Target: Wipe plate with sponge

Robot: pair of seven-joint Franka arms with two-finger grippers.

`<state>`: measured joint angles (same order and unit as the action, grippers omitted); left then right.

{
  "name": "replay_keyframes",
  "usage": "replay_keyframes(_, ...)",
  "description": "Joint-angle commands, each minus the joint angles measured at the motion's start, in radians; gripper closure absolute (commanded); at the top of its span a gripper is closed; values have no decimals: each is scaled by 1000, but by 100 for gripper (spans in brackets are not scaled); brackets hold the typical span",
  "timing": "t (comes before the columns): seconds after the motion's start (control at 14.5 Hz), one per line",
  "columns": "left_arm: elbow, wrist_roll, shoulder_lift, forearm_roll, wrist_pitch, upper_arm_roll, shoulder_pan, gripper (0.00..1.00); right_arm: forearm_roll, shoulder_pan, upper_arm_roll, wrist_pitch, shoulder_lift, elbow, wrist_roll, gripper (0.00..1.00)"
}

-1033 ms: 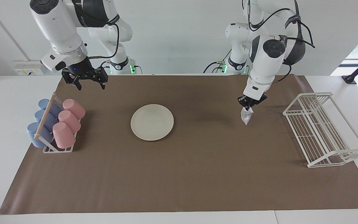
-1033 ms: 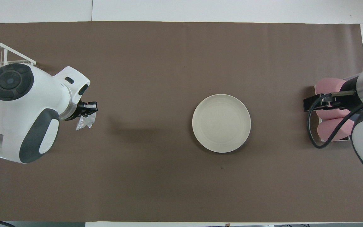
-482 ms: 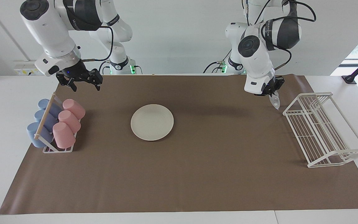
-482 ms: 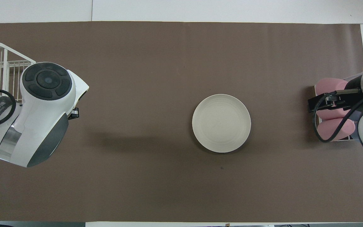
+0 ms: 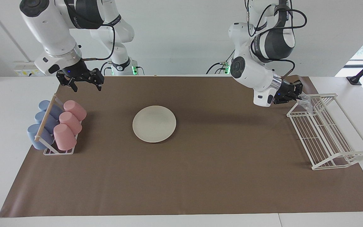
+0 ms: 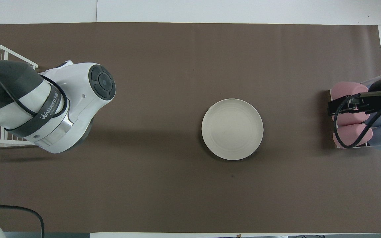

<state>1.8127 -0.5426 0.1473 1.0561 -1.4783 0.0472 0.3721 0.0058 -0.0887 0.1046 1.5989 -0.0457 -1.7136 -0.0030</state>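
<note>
Two white Franka arms stand at the table, which is covered by a brown paper mat [image 5: 200,176]. The round, shallow, cream-white plate [image 5: 154,123] lies flat on the mat about midway between the two arms' ends of the table, with nothing on it and neither gripper near it.

The left gripper [image 5: 297,93] is tilted sideways over the end of the white wire dish rack [image 5: 329,138] that lies nearer to the robots, at the left arm's end of the table. Its fingers are pinched on the small silvery-grey, wrinkly, foil-like sponge [image 5: 305,102], which hangs from the fingertips just at the rack's upper rim; whether the sponge touches the wire cannot be told. In the overhead view the left arm's own white and grey body covers this gripper and the sponge, and only part of the rack shows beside it.

The right gripper [image 5: 84,82] hangs in the air over the mat's edge at the right arm's end of the table, its fingers spread apart and holding nothing. Below it, farther from the robots, a small wire holder [image 5: 58,151] with a wooden bar carries three pink cups [image 5: 69,123] and three blue cups [image 5: 41,126] lying on their sides in two rows.
</note>
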Motion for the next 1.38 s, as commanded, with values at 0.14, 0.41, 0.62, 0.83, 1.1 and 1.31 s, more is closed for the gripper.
replay_keyframes(0.14,-30,-8,141,250,6,-12,-57,100,-10,130,-135,-19,-3,9,2,0)
replay_keyframes(0.41,-29,-10,161,263,-147,-12,-154,100,-13,150,-152,-16,-2,9,5,0)
replay_keyframes(0.62,-24,-16,164,205,-214,-10,-196,100,-15,130,-146,-11,0,9,-2,0)
replay_keyframes(0.83,-21,-68,167,133,-255,-10,-212,100,-18,101,-137,-10,3,11,-9,0)
replay_keyframes(1.1,-4,-120,164,108,-280,-10,-217,100,-20,77,-103,-10,1,11,-9,0)
replay_keyframes(1.31,-1,-175,166,70,-300,-10,-229,100,-21,87,-100,-10,-3,11,-5,0)
